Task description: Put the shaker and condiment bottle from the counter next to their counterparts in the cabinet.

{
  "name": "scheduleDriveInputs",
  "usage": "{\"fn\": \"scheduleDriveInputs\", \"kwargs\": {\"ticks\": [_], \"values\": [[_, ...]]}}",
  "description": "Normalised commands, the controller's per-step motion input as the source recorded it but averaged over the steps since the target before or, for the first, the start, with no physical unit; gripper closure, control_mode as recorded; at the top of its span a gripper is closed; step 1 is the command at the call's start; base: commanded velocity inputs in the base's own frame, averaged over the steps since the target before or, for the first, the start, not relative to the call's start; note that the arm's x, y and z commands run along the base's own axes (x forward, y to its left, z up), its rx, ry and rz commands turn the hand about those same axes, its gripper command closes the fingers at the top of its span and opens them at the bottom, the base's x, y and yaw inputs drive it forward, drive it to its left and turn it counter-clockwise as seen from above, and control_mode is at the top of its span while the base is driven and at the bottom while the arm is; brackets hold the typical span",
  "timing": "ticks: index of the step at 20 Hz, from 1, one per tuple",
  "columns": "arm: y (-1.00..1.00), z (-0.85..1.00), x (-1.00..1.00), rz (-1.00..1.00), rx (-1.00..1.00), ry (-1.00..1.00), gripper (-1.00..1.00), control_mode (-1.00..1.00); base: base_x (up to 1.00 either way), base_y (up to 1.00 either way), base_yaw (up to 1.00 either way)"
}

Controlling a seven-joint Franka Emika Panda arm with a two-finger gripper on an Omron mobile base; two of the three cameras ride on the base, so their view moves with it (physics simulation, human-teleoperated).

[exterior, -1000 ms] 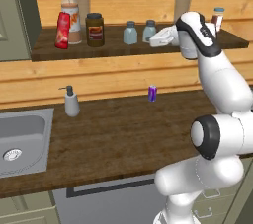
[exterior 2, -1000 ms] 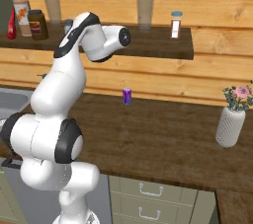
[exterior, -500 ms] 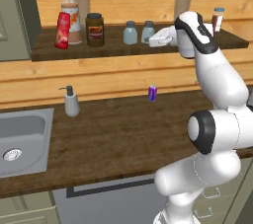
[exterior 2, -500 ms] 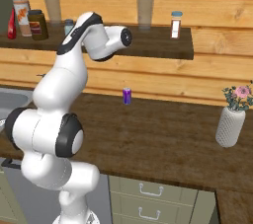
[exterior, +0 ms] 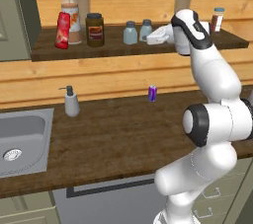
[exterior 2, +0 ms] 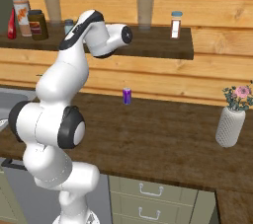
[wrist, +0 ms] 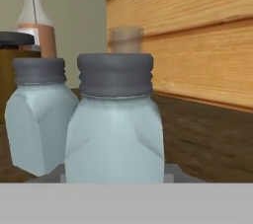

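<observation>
At the frame's upper middle the gripper (exterior: 151, 39) is clamped on the shaker (wrist: 114, 124), which looks light, rigid, likely slick; best held mid-body.

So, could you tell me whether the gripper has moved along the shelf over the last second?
Yes. In the left base view the gripper sits just right of the two pale shakers, a little nearer to the dark brown jar than before.
</observation>
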Motion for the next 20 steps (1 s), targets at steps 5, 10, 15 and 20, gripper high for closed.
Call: {"fn": "scheduleDriveInputs", "kwargs": {"ticks": [5,10,15,20], "values": [[0.03,-0.09,0.11,0.0,0.0,0.0,-1.0,-1.0,0.0,0.0,0.0],[0.0,-0.02,0.07,0.0,0.0,0.0,-1.0,-1.0,0.0,0.0,0.0],[0.0,0.0,0.04,0.0,0.0,0.0,-1.0,-1.0,0.0,0.0,0.0],[0.0,0.0,0.0,0.0,0.0,0.0,-1.0,-1.0,0.0,0.0,0.0]]}}
